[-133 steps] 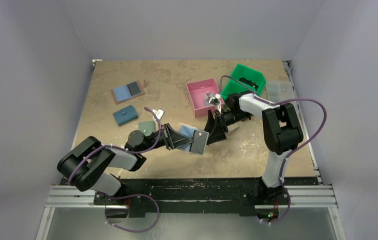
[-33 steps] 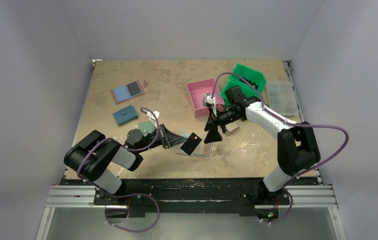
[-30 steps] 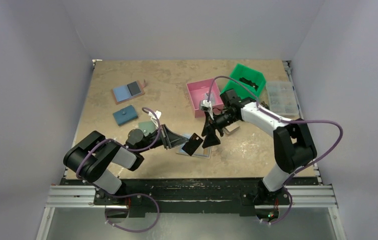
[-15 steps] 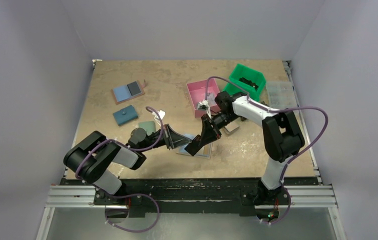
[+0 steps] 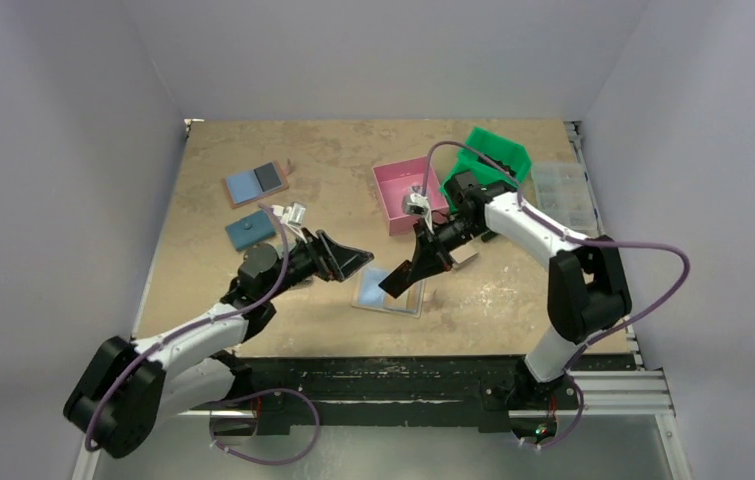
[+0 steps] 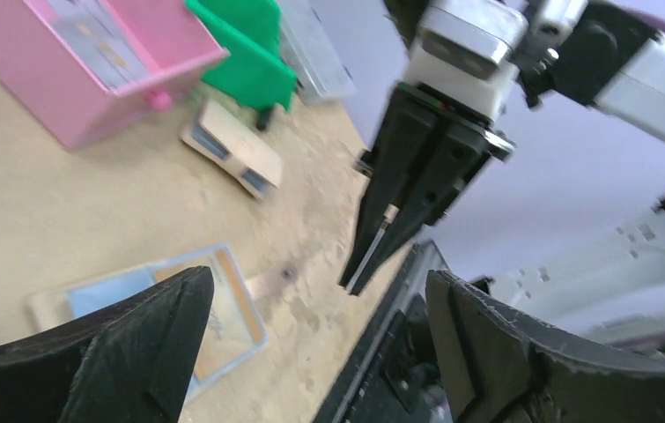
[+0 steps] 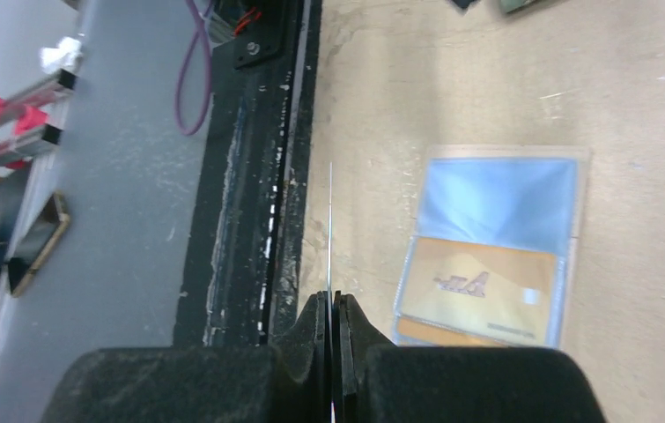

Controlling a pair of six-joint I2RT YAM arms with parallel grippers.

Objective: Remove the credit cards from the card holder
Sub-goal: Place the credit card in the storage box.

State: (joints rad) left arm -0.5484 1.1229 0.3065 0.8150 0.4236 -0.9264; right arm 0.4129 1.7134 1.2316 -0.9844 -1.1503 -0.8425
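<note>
Right gripper (image 5: 413, 270) pinched tight on dark card (image 5: 399, 281) near open card holder (image 5: 381, 295); left gripper (image 5: 355, 258) spread wide, empty.

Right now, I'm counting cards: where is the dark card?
Top view, centre: dark card pinched in the right claw, in the air near the card holder.

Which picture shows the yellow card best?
The right wrist view: the yellow card lies flat and clear in the card holder. The left wrist view shows only part; the top view makes it too small to tell.
</note>
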